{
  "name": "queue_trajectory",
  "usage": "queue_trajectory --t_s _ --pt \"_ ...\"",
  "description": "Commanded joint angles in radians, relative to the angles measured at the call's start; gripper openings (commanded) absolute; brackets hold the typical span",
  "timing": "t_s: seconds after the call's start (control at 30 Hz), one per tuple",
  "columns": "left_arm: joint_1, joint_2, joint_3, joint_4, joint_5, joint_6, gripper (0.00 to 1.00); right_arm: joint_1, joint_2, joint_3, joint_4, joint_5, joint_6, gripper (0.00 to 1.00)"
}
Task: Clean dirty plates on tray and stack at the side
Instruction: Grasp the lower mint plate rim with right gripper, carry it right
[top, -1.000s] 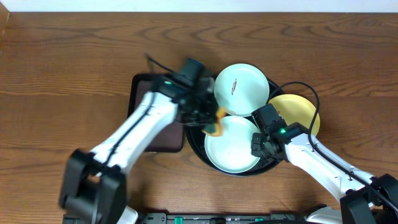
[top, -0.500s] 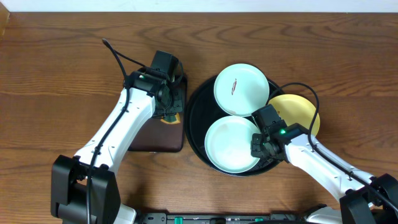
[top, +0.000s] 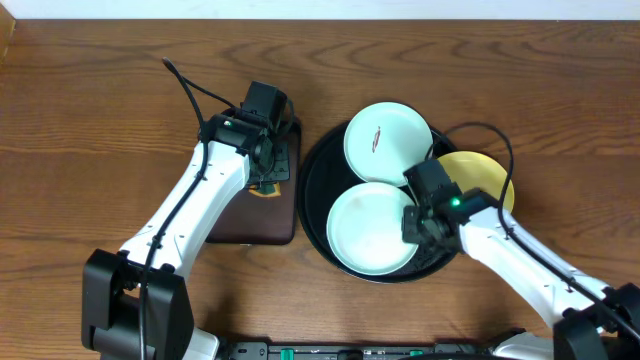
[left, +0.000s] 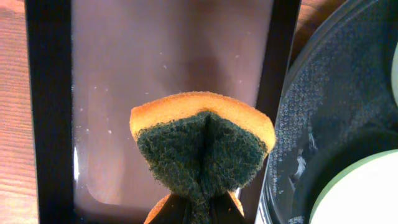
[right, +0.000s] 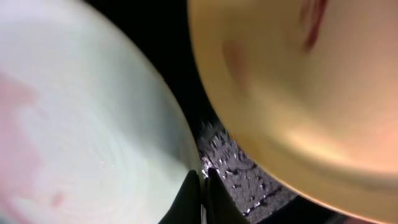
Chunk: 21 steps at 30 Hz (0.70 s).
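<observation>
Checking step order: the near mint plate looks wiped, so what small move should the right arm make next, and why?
Probably lift the near plate slightly out of the black tray: the right end effector pinches its rim, it has only faint pink stains left, and the sponge is held over the brown tray.

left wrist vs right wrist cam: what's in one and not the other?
Left wrist only: the left pincer pinching a folded orange-and-green sponge over the brown rectangular tray, with wood table beside it. Right wrist only: the yellow plate with a reddish smear, and the right pincer closed at the mint plate rim. Both: the black tray and a mint plate edge, possibly the same plate.
</observation>
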Motion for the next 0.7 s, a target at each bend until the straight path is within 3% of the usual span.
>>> queue_trajectory --t_s 0.0,0.4,0.67 --pt "0.000 -0.001 -0.013 -0.014 -0.031 0.014 0.07 0.014 -0.045 0.108 -0.051 0.129 -0.048 0.01" --pt "0.000 -0.001 -0.013 -0.017 -0.051 0.043 0.08 0.022 -0.085 0.272 -0.132 0.309 -0.200 0.01" --pt "0.000 -0.001 -0.013 -0.013 -0.059 0.043 0.08 0.154 -0.141 0.324 -0.151 0.652 -0.259 0.01"
